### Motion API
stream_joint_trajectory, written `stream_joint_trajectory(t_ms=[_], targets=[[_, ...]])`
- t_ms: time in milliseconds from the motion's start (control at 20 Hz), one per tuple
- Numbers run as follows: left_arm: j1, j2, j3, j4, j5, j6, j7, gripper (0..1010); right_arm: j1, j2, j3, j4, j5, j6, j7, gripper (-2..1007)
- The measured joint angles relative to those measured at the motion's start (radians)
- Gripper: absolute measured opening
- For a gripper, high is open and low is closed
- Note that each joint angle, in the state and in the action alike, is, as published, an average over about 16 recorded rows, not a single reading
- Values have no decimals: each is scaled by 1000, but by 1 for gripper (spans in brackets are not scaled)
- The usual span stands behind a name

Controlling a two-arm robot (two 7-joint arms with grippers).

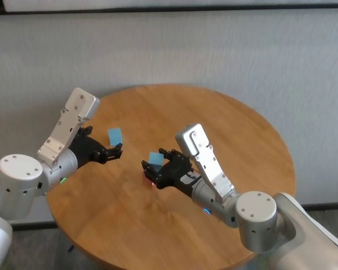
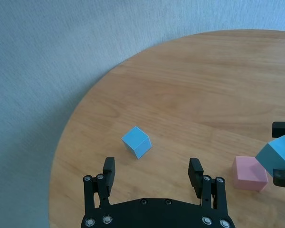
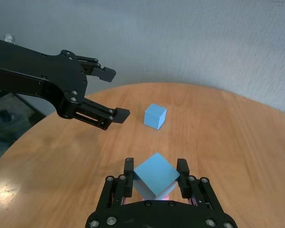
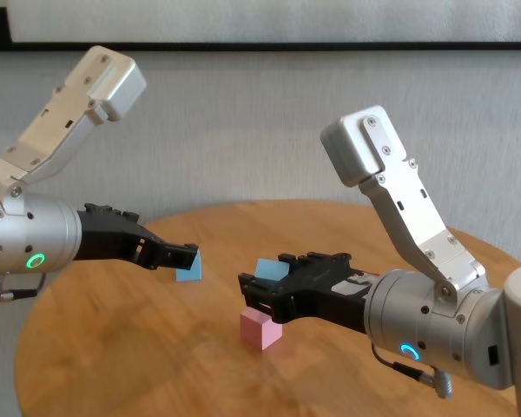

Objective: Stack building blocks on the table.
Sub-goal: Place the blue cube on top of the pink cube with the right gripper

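Observation:
My right gripper is shut on a light blue block, holding it tilted just above the pink block on the round wooden table. In the right wrist view the held block fills the gap between the fingers, and only a sliver of pink shows beneath it. The other light blue block sits on the table near the far left. My left gripper hovers open just short of it, touching nothing. In the chest view the held block hangs over the pink block.
A grey wall runs behind the table. The table's left edge curves close to the loose blue block. Bare wood spreads across the near side and the right half.

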Motion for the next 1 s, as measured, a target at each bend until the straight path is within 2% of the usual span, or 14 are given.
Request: stream_joint_trajectory(t_ms=[500,1000], targets=[[0,0,0,0,0,0,0,1000,11,-17,-14,23,-27,-11,-19,517],[0,0,0,0,0,0,0,1000,16,-33,-19,37,-60,-8,-37,517]])
